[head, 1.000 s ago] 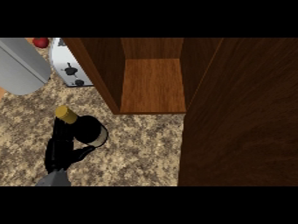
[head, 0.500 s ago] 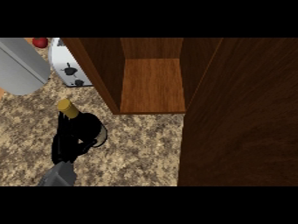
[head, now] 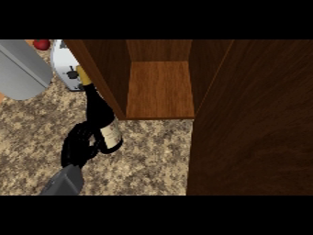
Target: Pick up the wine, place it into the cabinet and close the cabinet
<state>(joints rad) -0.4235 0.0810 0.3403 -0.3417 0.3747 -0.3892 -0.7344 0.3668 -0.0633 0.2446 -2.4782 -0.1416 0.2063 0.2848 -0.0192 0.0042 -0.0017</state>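
We see the dark wine bottle [head: 99,114], gold-capped with a pale label, tilted just left of the open wooden cabinet [head: 160,89], its neck against the cabinet's left wall.

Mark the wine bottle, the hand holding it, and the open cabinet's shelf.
wine bottle [head: 109,134], head view, on its pale label.
left hand [head: 77,147], head view, on the black fingers curled round the bottle.
cabinet shelf [head: 160,89], head view, on its bare wooden floor.

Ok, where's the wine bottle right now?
In the head view the wine bottle is left of centre, held in the left hand above the counter, just left of the open cabinet, its neck pointing toward the toaster.
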